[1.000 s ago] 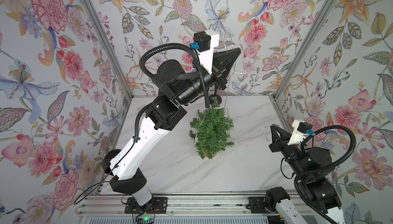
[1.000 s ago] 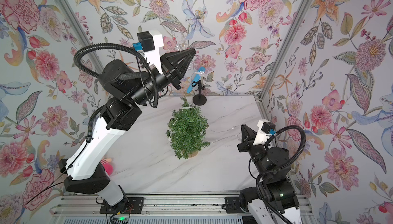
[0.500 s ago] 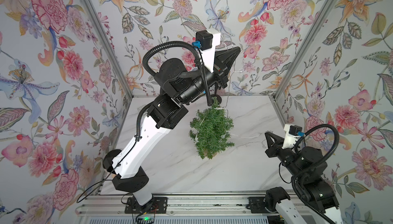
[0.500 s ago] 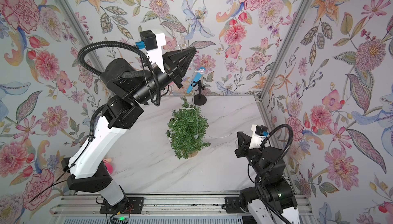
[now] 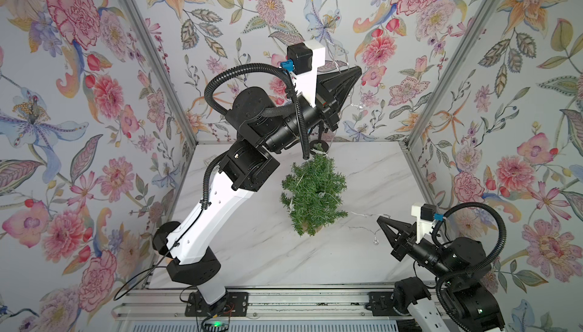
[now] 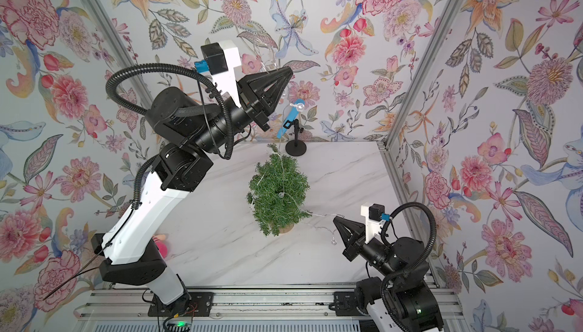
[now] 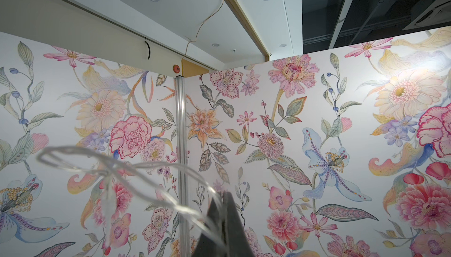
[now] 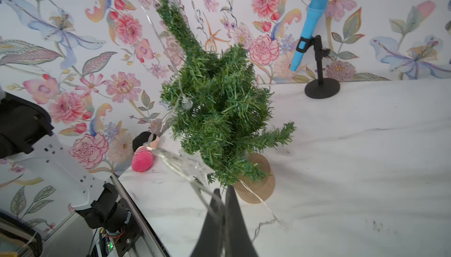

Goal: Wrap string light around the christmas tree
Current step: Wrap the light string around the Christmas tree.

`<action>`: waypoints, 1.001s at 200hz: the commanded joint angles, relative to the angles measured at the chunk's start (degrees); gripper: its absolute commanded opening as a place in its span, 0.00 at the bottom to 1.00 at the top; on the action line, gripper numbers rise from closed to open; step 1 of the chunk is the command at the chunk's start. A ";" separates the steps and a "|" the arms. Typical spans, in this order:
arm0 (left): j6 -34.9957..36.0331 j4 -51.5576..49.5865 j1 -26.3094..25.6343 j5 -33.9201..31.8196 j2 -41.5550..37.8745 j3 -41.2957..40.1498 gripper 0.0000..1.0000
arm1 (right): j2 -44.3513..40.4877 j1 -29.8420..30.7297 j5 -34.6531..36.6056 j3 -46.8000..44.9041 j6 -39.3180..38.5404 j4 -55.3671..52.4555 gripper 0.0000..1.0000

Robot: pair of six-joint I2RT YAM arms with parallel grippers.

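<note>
From my console, the left gripper [image 5: 356, 70] is raised high above the back of the marble table [image 5: 252, 251], its jaws pressed together on the string light [image 7: 136, 168]. In the left wrist view the thin silvery wire curls in loose loops and runs in at the fingertips [image 7: 219, 204]. In both top views the wire drops from there towards the top of the christmas tree [image 5: 312, 195], crosses the green needles with a round clear bulb [image 6: 280, 194] lying against them, and comes out low on the side facing the right arm. The tree stands on its round tan base [image 8: 258, 185] near the middle of the table. The right gripper [image 5: 380, 218] is held well above the table, to the right of the tree, with its jaws shut on the same wire. The right wrist view shows the strand passing between the two fingers. Another bulb [image 6: 332, 241] shows just beside that gripper's tip. A blue microphone [image 6: 291, 119] on a black stand is behind the tree at the back wall, and a pink ball [image 8: 142, 160] lies at the table's left edge.
</note>
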 commanded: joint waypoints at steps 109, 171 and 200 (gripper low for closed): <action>-1.53 2.97 12.52 -12.77 4.27 4.29 0.00 | 20.01 0.31 15.24 17.53 8.11 13.65 0.00; -12.64 10.51 23.12 -0.68 13.82 16.58 0.00 | 30.68 0.36 17.48 17.55 12.63 24.42 0.00; -15.65 13.17 26.71 -0.13 14.83 15.34 0.00 | 34.19 0.38 18.47 17.72 13.30 26.95 0.00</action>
